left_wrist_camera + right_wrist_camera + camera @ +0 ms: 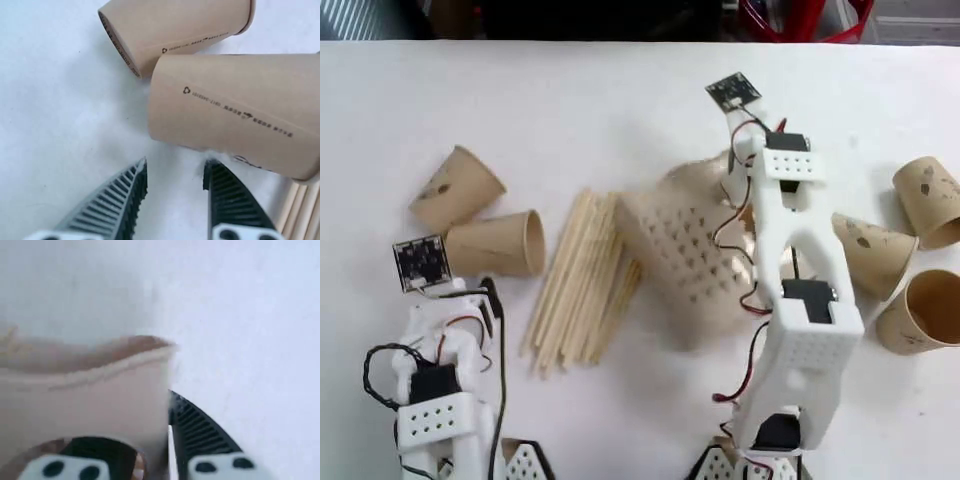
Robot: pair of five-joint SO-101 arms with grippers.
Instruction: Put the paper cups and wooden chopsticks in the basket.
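Low before 2 toppled cups [230, 115] left of basket [685, 255]: left gripper [176, 166], jaws apart, holding nothing. Stretched over basket: right gripper [160, 410], clamped on far wall, 1 finger hidden inside. Chopsticks [580, 280] just left of basket; 3 more cups right, outermost cut off

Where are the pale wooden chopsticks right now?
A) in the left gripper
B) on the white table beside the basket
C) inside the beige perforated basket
B: the pale wooden chopsticks lie piled on the white table, between a tipped tan paper cup and the beige perforated basket; the left gripper is open and empty.
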